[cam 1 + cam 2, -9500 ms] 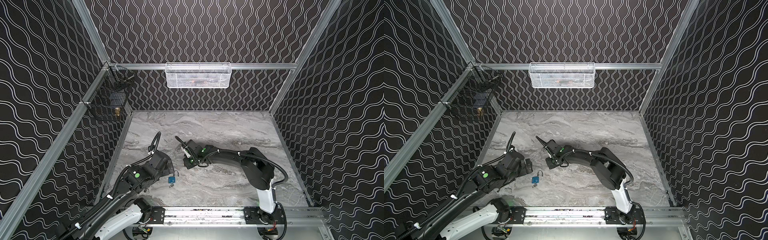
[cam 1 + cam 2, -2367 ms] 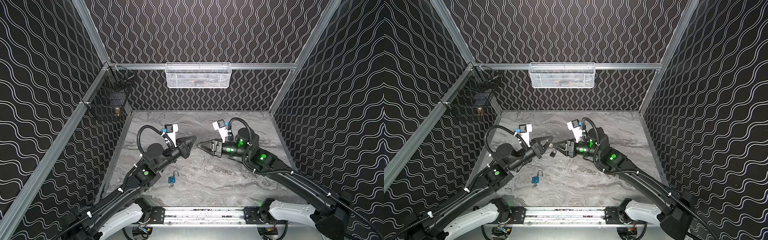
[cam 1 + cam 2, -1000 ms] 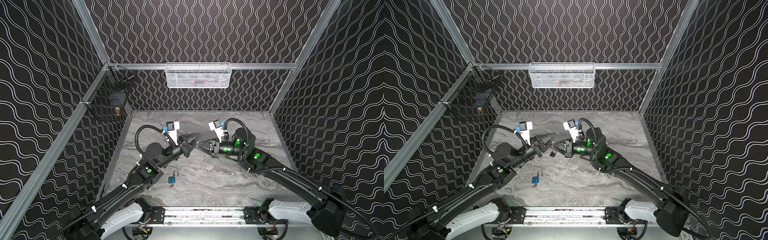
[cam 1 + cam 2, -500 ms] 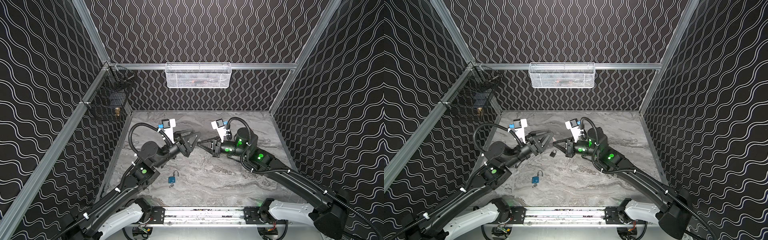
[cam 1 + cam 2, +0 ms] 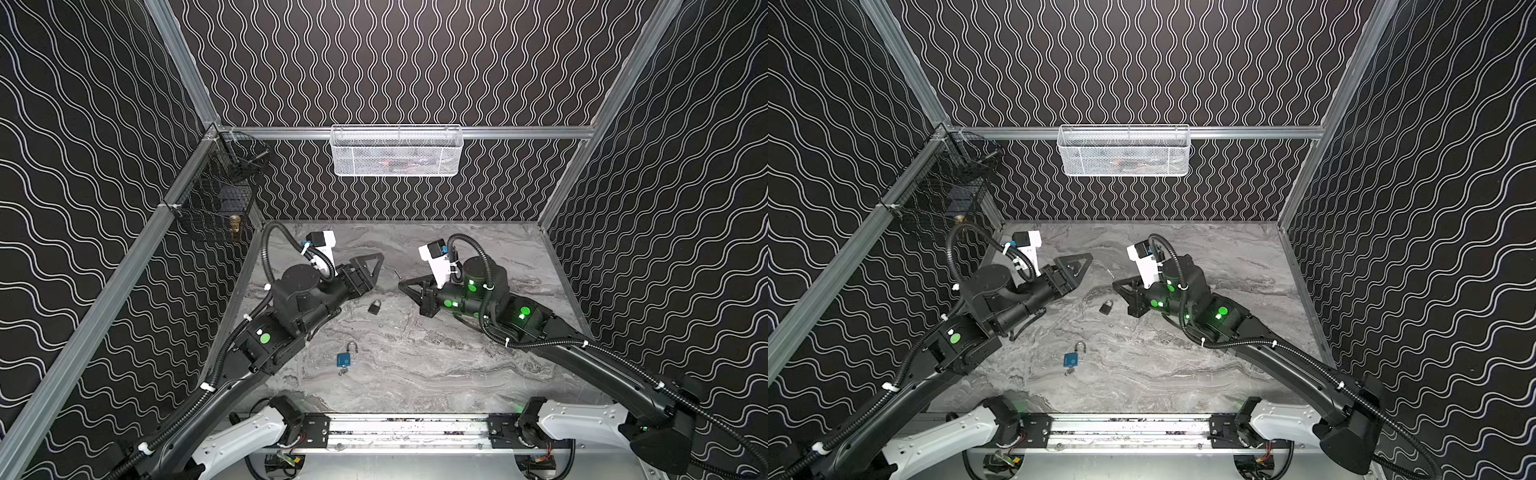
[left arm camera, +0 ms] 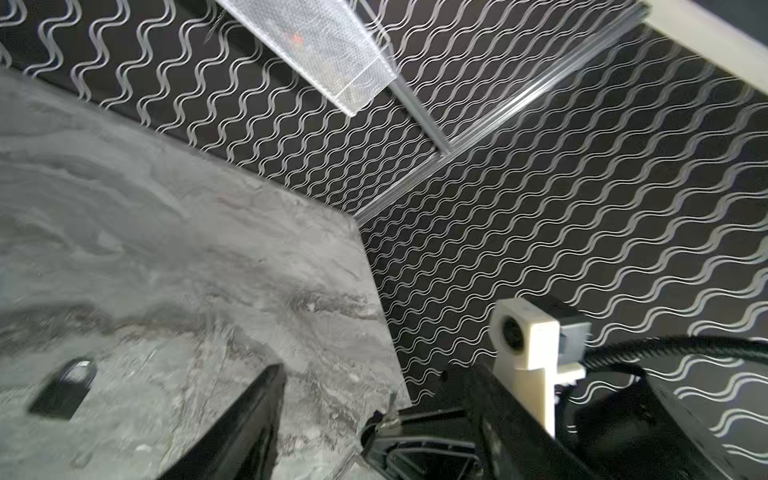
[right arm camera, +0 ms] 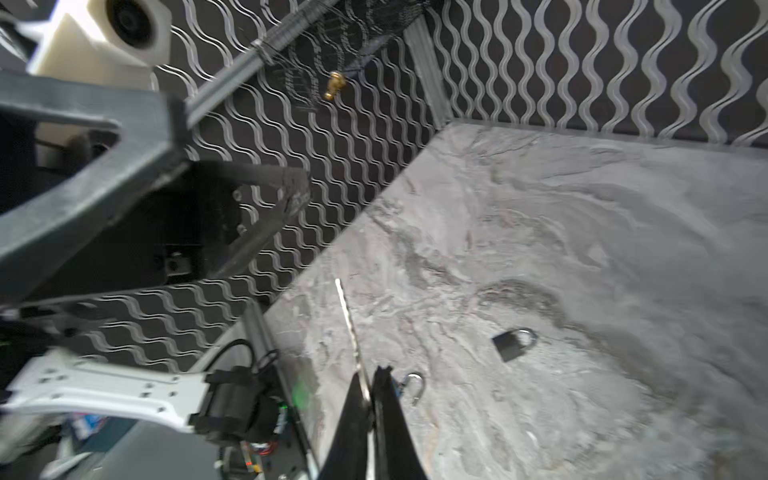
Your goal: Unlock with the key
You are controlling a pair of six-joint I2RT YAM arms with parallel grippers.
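A small black padlock point(image 5: 375, 306) point(image 5: 1106, 307) point(image 6: 64, 390) point(image 7: 513, 343) lies on the marble table between the two arms. A blue padlock point(image 5: 344, 359) point(image 5: 1072, 358) with a raised shackle point(image 7: 413, 386) lies nearer the front. My right gripper point(image 5: 401, 285) point(image 5: 1115, 284) point(image 7: 372, 376) is shut on the key, whose thin blade point(image 7: 349, 320) point(image 5: 396, 273) sticks out past the tips, above the table and right of the black padlock. My left gripper point(image 5: 374, 270) point(image 5: 1082, 269) point(image 6: 376, 374) hangs open and empty, up and left of that padlock.
A white mesh basket point(image 5: 397, 151) hangs on the back wall. A black wire basket point(image 5: 216, 203) holding a brass piece hangs on the left wall. Patterned walls close three sides, and the arms' rail point(image 5: 407, 428) runs along the front.
My left gripper has opened and drawn back to the left, away from the right gripper's tip. The right gripper has shut on the key. Neither padlock has moved.
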